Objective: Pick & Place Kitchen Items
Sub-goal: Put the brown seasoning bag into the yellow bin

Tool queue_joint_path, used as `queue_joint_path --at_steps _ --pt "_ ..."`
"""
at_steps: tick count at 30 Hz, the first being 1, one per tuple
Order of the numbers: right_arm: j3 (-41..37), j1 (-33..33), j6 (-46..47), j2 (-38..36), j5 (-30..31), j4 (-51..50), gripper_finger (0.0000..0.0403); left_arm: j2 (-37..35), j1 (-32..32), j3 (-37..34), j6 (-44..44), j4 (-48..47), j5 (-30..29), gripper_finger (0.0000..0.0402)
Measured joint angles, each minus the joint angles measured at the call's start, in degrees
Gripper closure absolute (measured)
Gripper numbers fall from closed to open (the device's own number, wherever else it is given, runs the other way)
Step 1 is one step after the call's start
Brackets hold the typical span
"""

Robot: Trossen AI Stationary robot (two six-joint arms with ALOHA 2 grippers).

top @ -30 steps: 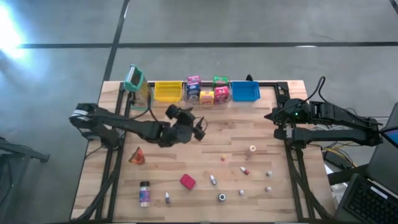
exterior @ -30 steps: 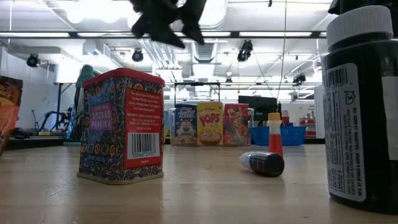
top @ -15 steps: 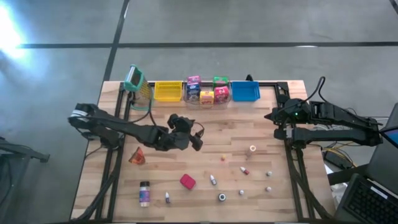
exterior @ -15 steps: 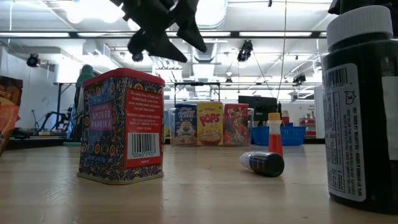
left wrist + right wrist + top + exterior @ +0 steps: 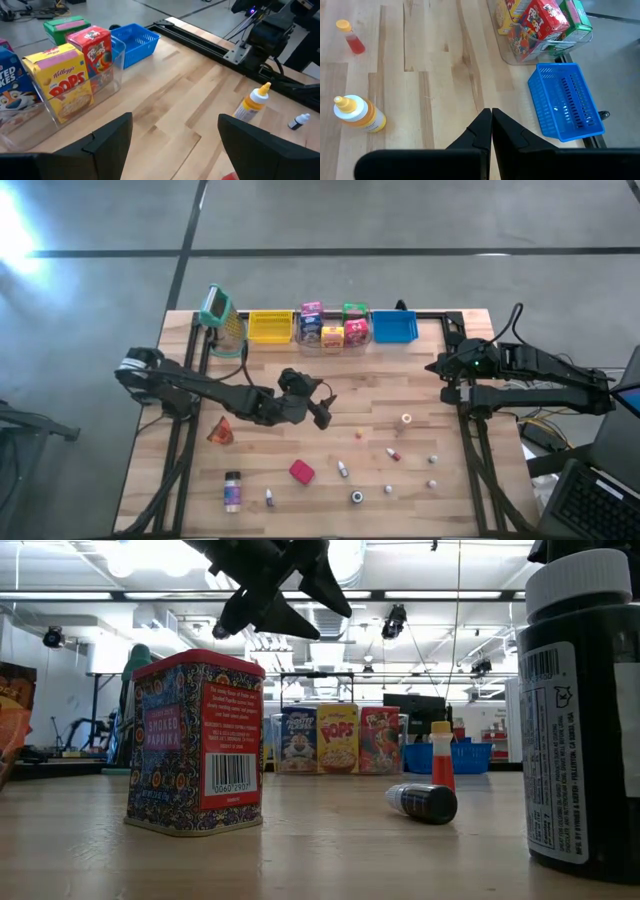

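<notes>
- Across the wooden table, the left arm is the big shape out over the middle, and the left gripper hangs above bare planks with its fingers spread wide and nothing between them (the left wrist view shows open wood in the gap).
- Over on the right edge, the right arm lies folded, and the right gripper has its fingers pressed together, holding nothing.
- Along the far edge sit three bins in a row: the yellow bin, the clear bin and the blue bin.
- Inside the clear bin the mini cereal boxes stand upright: a blue box, a yellow box and a red box, with a green box behind them.
- Near the front left corner, the purple-labelled jar lies on its side.
- Just right of it, well apart from the left gripper, the red paprika tin stands on the wood.
- At the left edge, the orange wedge rests beside the left arm.
- Right of centre, the yellow squeeze bottle stands upright, near the right arm's base.
- Close by it stands the little red bottle with a yellow cap.
- Smallest of all, tiny white bottles are scattered across the front right, one of them just beside the tin.
</notes>
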Motion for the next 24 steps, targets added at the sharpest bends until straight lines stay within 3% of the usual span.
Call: queue_joint_path --at_steps 16,24 --pt "0.01 0.0 0.0 0.0 -0.01 0.0 0.0394 -0.07 -0.8 -0.02 3.58 -0.87 1.12 0.0103" --pt "0.02 -0.01 0.0 0.0 0.0 0.0 0.0394 -0.07 -0.92 -0.04 -0.15 -2.74 1.13 0.0103"
